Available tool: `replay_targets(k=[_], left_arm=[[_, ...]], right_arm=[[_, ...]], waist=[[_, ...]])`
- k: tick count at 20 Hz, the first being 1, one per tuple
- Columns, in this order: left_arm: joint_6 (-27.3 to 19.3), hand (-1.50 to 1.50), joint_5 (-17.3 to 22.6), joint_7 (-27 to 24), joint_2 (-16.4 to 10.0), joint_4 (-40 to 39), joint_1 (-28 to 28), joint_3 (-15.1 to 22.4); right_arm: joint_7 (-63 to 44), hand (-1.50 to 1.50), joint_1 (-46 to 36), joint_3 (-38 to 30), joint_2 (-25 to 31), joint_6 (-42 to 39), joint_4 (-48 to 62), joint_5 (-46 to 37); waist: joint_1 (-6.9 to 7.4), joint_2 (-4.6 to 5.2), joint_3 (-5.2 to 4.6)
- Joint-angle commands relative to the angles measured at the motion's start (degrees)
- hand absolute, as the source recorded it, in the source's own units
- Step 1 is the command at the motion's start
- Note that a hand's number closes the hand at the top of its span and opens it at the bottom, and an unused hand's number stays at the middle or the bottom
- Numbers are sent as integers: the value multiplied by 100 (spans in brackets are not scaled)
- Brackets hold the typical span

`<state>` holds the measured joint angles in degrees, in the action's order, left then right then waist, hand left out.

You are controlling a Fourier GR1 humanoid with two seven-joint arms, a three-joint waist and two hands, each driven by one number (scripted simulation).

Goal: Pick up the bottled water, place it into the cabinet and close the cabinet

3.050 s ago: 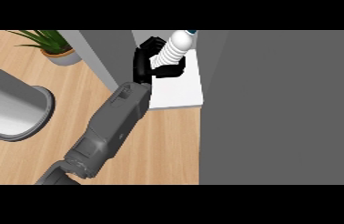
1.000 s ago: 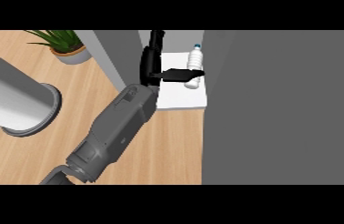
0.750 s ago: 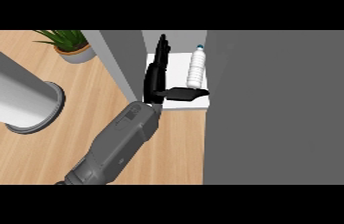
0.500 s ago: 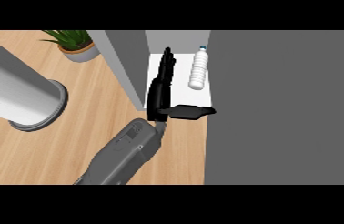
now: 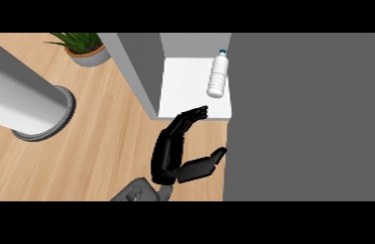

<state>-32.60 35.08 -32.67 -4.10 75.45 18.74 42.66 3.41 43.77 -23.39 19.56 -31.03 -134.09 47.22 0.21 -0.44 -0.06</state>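
Now the robot hand (image 5: 167, 156) (fingers bent) overlaps the shelf edge (image 5: 219, 115).

Reads as a home kitchen: light wood-grain floor, a plain grey cabinet (image 5: 143, 69) standing on it with a white shelf (image 5: 187, 84) inside, and a large flat grey panel (image 5: 300, 114) just right of the opening. Household items back that up: a potted plant (image 5: 84, 49) at the back and a bottled water (image 5: 218, 75) standing on the shelf. A grey cylinder on a round base (image 5: 29, 104) sits at the left edge; can't tell what that is.
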Motion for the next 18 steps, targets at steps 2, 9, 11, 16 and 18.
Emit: replay_targets(k=[2,9,11,16,18], left_arm=[[243,150,-98,31,-593,811,-633,188],[521,150,-156,41,-1903,2193,-1850,274],[626,150,-3,207,-2065,2260,-1688,-9],[868,150,163,74,-2878,2828,-2344,-365],[1094,150,221,-142,-3080,3010,-2558,-490]], right_arm=[[-475,150,301,156,-54,221,-1426,-250],[-440,150,150,262,129,-384,-893,-497],[-548,150,252,176,548,-727,-988,-194],[-555,150,391,692,404,-1172,-1426,-577],[-472,150,465,743,317,-1230,-1596,-543]], waist=[[-40,9,-5],[10,9,0],[-20,14,-4],[-11,-25,-10],[-51,-42,-14]])
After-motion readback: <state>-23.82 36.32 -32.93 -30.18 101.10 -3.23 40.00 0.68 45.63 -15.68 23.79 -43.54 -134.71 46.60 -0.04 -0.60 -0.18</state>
